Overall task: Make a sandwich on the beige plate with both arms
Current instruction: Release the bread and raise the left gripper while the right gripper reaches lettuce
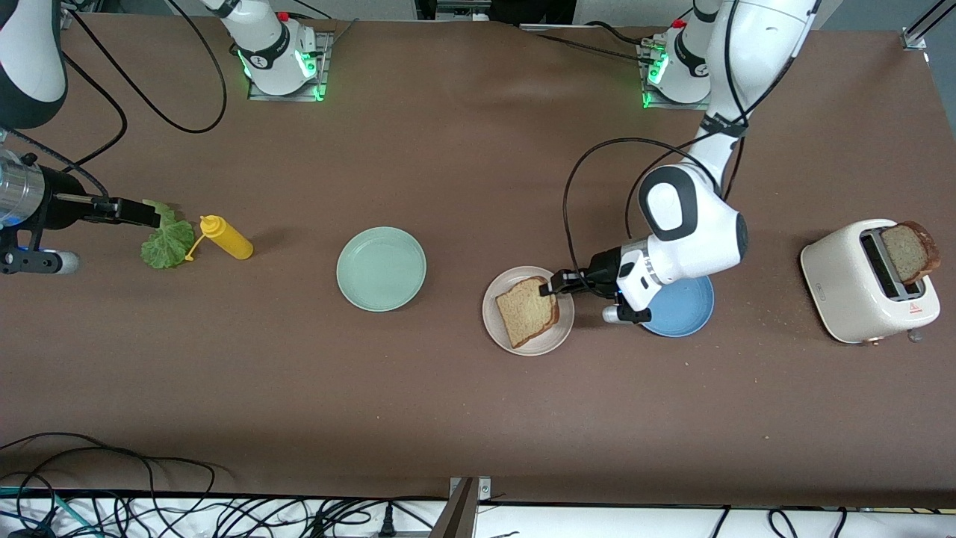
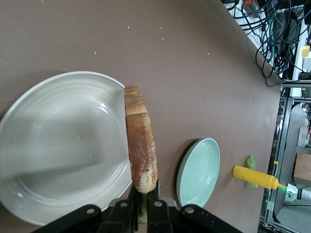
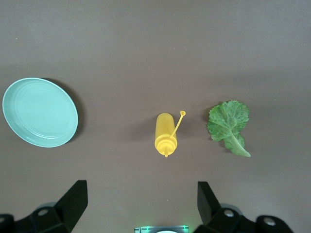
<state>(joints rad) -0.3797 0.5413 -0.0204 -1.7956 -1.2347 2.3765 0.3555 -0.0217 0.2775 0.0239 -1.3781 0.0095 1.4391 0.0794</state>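
Observation:
A tan bread slice (image 1: 527,310) is over the beige plate (image 1: 549,345), held by one edge in my left gripper (image 1: 556,285), which is shut on it. In the left wrist view the slice (image 2: 141,145) shows edge-on between the fingers of the left gripper (image 2: 144,191), tilted beside the plate (image 2: 58,145). I cannot tell whether it touches the plate. A second slice (image 1: 907,250) sticks out of the toaster (image 1: 859,288). The green lettuce leaf (image 1: 166,243) lies at the right arm's end. My right gripper (image 1: 149,217) hangs open and empty over it (image 3: 141,183). The leaf (image 3: 228,125) lies flat.
A yellow squeeze bottle (image 1: 226,237) lies beside the lettuce, also in the right wrist view (image 3: 165,133). A mint-green plate (image 1: 381,269) sits mid-table. A blue plate (image 1: 683,310) lies under the left arm's wrist. Cables run along the table's near edge.

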